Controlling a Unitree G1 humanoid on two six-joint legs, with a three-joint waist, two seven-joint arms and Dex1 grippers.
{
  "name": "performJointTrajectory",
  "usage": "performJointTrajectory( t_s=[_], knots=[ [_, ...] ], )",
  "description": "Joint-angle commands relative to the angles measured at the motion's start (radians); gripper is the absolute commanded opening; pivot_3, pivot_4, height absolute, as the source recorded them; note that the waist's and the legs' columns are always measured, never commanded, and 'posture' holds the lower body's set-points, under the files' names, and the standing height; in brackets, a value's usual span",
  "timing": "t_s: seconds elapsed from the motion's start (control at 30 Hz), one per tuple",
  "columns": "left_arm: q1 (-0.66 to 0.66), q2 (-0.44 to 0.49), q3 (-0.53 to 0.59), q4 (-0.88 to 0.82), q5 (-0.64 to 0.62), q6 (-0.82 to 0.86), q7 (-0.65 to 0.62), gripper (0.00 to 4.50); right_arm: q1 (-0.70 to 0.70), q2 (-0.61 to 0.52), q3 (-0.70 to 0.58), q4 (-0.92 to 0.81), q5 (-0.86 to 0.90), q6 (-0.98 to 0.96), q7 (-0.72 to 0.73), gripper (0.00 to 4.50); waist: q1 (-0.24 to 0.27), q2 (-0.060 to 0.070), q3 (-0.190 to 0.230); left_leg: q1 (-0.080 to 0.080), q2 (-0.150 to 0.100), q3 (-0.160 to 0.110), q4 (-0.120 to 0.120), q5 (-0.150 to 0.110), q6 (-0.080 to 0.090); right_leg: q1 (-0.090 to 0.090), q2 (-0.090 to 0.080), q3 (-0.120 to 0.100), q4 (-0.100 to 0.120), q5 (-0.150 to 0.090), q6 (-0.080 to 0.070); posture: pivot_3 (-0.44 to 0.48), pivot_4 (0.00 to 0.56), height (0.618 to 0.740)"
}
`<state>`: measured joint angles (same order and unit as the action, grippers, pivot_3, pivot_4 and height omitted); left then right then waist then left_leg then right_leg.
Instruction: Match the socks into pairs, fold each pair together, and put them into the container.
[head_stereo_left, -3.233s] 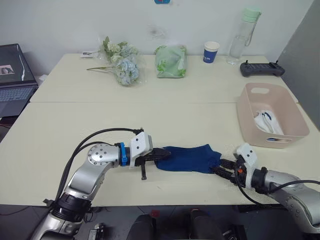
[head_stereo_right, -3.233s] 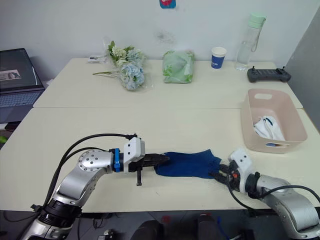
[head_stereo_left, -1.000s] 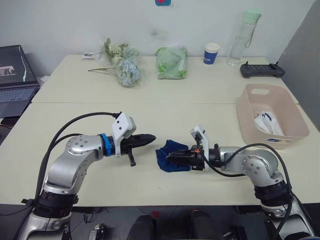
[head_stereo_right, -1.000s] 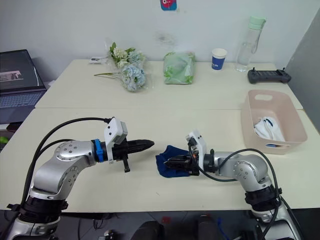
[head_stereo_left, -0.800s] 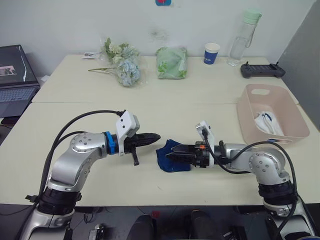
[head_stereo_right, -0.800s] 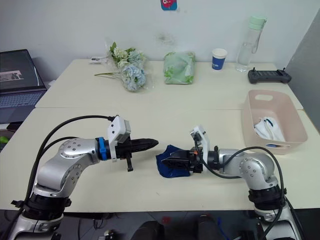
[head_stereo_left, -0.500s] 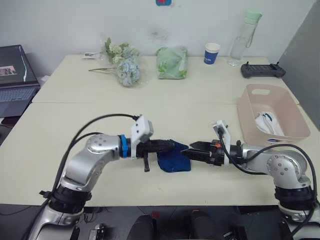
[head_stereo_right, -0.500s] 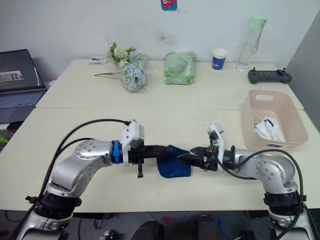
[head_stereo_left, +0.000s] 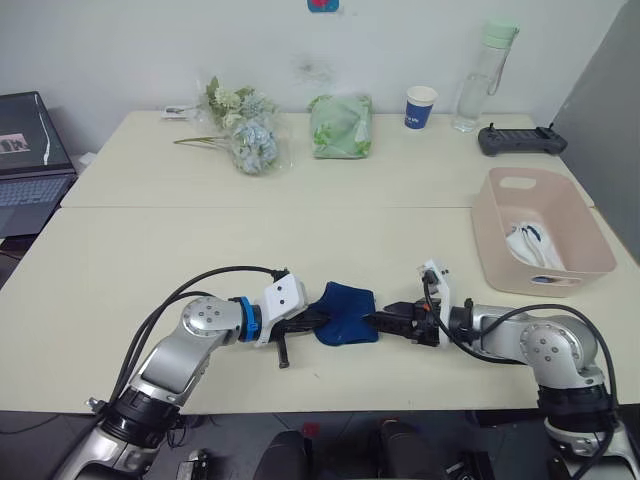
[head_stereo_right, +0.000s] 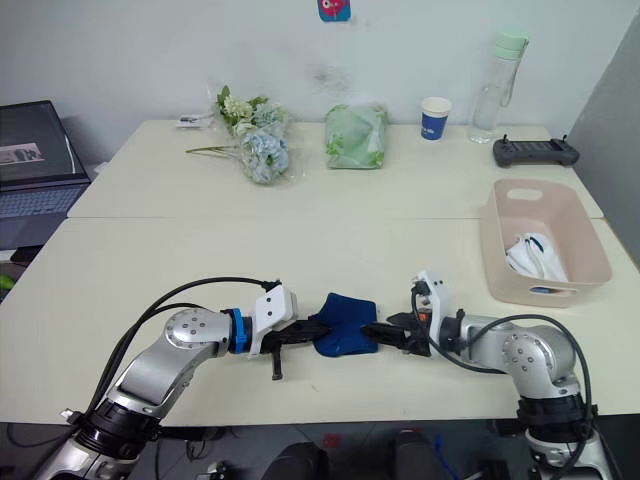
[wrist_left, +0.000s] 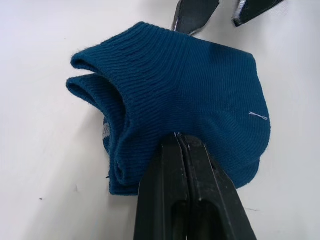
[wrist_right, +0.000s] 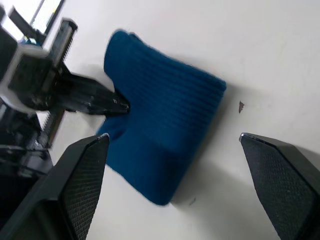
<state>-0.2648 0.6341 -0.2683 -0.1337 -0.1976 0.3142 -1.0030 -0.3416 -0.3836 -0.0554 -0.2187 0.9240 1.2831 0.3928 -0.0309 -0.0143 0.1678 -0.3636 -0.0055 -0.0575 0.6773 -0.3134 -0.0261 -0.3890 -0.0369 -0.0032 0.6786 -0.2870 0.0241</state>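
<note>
The left gripper is pinched tight on the near edge of the folded navy socks. The right gripper has its fingers spread wide, apparently just clear of the bundle's other side. The container sits well off to the right, across bare table.

folded socks table ctr-front, btwn both end effectors | container far R — sock inside

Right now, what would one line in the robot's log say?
folded navy sock pair on table | left gripper shut on its edge | right gripper jaws open beside it | white socks in pink tub
</note>
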Motion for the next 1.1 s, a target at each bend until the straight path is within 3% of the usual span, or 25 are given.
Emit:
performJointTrajectory(
  t_s=[0.03, 0.3, 0.5, 0.6, 0.87, 0.97, 1.07, 1.1],
  knots=[
    [0.016, 0.017, 0.001, 0.013, 0.016, -0.006, -0.013, 0.0, -0.013, 0.031, -0.011, 0.043, 0.008, 0.038, -0.017, 4.47, 0.0, 0.0, 0.0, 0.0, 0.0, 0.0, 0.0, 0.0, 0.0, 0.0, 0.0, 0.0, 0.0, 0.0, 0.0, 0.0, 0.15, 0.74],
    [-0.005, 0.017, 0.014, 0.024, 0.014, -0.009, -0.008, 0.0, -0.052, 0.186, -0.024, 0.089, 0.013, 0.094, -0.064, 4.47, -0.002, 0.0, -0.001, 0.001, 0.001, 0.0, 0.0, 0.0, 0.0, 0.0, 0.001, 0.0, 0.001, 0.0, 0.0, 0.0, 0.15, 0.74],
    [-0.01, 0.016, 0.016, 0.027, 0.009, -0.005, -0.009, 0.0, -0.066, 0.214, -0.002, 0.122, -0.025, 0.082, -0.056, 4.47, -0.002, 0.001, -0.001, 0.001, 0.001, 0.0, 0.0, 0.0, 0.0, 0.0, 0.001, 0.0, 0.001, 0.0, 0.0, 0.0, 0.15, 0.74],
    [-0.012, 0.017, 0.022, 0.023, 0.002, 0.001, -0.009, 0.0, -0.066, 0.214, -0.006, 0.124, -0.03, 0.081, -0.044, 3.91, -0.002, 0.001, -0.001, 0.001, 0.001, 0.0, 0.0, 0.0, 0.0, 0.0, 0.001, 0.0, 0.001, 0.0, 0.0, 0.0, 0.15, 0.74],
    [-0.011, 0.009, 0.037, 0.017, -0.023, -0.001, -0.012, 0.0, -0.064, 0.193, -0.009, 0.119, -0.046, 0.075, -0.024, 1.03, -0.002, 0.001, -0.001, 0.0, 0.001, 0.0, 0.0, 0.0, 0.0, -0.001, 0.001, 0.0, 0.0, 0.0, 0.0, 0.0, 0.15, 0.74],
    [-0.019, 0.001, 0.068, -0.031, -0.102, 0.004, -0.054, 0.0, -0.068, 0.188, -0.024, 0.11, -0.048, 0.063, -0.024, 0.03, -0.001, 0.001, -0.001, 0.0, 0.001, 0.0, 0.0, 0.0, 0.0, 0.0, 0.001, 0.0, 0.0, 0.0, 0.0, 0.0, 0.15, 0.74],
    [-0.068, 0.014, 0.121, -0.069, -0.194, 0.067, -0.094, 0.0, -0.086, 0.179, -0.096, 0.081, -0.006, 0.087, -0.041, 0.01, 0.0, 0.001, 0.0, 0.0, 0.0, 0.0, 0.0, 0.0, 0.0, 0.0, 0.0, -0.001, 0.0, 0.0, 0.0, 0.0, 0.15, 0.74],
    [-0.098, 0.024, 0.14, -0.076, -0.226, 0.101, -0.108, 0.37, -0.106, 0.18, -0.148, 0.071, 0.025, 0.106, -0.059, 0.0, 0.003, 0.001, 0.0, -0.001, 0.0, -0.001, 0.0, 0.0, 0.0, -0.001, 0.0, -0.001, 0.0, 0.0, 0.0, 0.0, 0.15, 0.74]
  ],
)
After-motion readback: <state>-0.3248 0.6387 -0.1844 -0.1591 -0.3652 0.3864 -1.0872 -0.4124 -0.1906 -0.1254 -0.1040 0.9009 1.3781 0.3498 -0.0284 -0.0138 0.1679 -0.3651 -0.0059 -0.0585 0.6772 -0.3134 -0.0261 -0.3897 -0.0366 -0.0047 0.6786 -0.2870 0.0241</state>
